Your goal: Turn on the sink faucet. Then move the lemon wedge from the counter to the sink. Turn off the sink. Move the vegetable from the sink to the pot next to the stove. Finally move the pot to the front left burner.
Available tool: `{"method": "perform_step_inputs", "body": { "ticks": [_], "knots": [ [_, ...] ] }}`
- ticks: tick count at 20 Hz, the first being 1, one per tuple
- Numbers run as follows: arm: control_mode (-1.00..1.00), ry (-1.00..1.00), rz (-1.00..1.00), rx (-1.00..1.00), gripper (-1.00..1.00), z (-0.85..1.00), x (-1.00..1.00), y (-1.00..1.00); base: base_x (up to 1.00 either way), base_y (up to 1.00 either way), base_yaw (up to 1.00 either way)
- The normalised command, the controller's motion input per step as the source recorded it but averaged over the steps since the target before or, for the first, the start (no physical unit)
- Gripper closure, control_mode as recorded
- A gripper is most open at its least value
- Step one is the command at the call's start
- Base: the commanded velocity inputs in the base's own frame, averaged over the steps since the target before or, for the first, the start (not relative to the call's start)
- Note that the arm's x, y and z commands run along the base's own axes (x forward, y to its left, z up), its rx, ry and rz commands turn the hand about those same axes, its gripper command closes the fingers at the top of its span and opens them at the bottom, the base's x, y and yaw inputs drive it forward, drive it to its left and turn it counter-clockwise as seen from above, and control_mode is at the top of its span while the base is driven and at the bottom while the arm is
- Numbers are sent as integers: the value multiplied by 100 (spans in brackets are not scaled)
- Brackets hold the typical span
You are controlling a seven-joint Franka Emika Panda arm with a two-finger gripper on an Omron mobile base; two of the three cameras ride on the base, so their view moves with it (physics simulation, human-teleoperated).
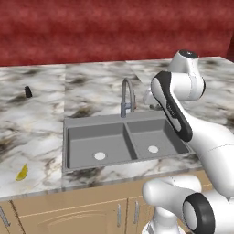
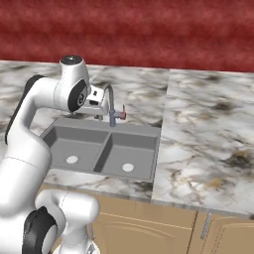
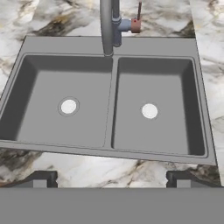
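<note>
The grey double-basin sink (image 1: pixel 91 121) (image 2: pixel 64 124) (image 3: pixel 109 151) is set in the marble counter (image 1: pixel 41 137), and both basins hold nothing. The tall gooseneck sink faucet (image 1: pixel 128 93) (image 2: pixel 110 101) (image 3: pixel 107 26) stands behind the divider, its small red-tipped lever (image 3: pixel 136 22) on the right. I see no water at the spout. The yellow lemon wedge (image 1: pixel 21 172) lies on the counter near the front edge, left of the sink. My gripper (image 3: pixel 111 179) hangs open above the sink's front rim with nothing between its fingertips (image 3: pixel 41 178). The pot, stove and vegetable are out of view.
A small black cone (image 1: pixel 28 91) stands on the counter at the back left. A red wall (image 1: pixel 91 27) runs behind the counter. Tan cabinet doors (image 1: pixel 91 215) sit below the front edge. More marble counter (image 2: pixel 208 134) stretches right of the sink.
</note>
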Motion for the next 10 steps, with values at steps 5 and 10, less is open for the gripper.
{"method": "perform_step_inputs", "body": {
  "ticks": [5,10],
  "knots": [
    [100,0,0,0,-100,0,0,0,35,7,-14],
    [100,0,0,0,-100,0,0,0,20,8,-5]
  ]
}}
